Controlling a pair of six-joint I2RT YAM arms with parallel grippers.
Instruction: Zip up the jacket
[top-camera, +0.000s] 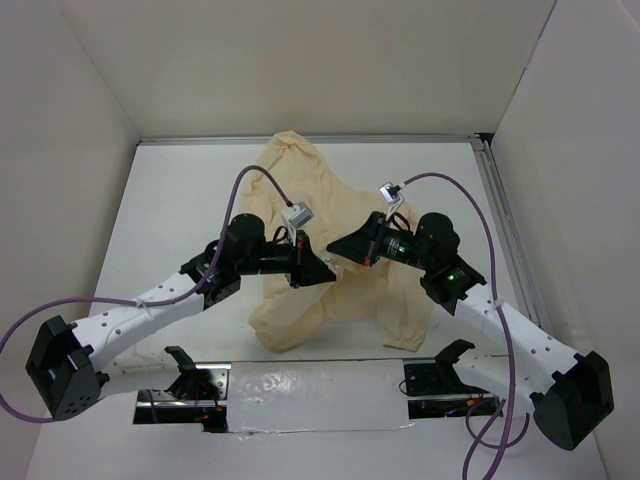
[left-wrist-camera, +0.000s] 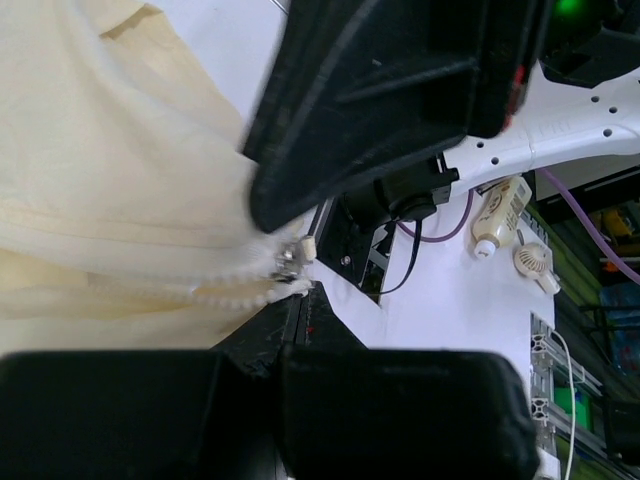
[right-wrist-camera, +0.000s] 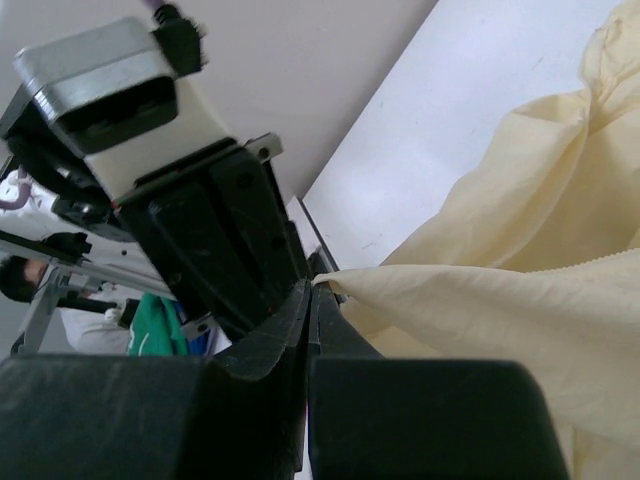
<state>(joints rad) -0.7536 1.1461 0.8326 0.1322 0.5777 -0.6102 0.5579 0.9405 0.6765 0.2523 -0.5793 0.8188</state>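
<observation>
Nearest us, the 2 arm bases sit at the front edge of the white tabletop (top-camera: 170, 200); the left arm (top-camera: 150, 300) sweeps in from the left, the right arm (top-camera: 515, 335) from the right, and both reach for the middle. There the left jaws are closed, pinching the jacket (top-camera: 320, 190) at its zipper (left-wrist-camera: 235, 293); cream teeth run straight into the tips, with the metal slider (left-wrist-camera: 290, 262) just beside them; whether the slider itself is nipped or only the edge next to it is hard to say from this blurred wrist view. Just beyond, almost tip to tip, the right jaws are shut on a corner of the pale-yellow fabric, drawn out to a point. The jacket lies crumpled across the centre of the tabletop; 2 rounded lobes point toward the near edge; its narrow end reaches the back wall.
</observation>
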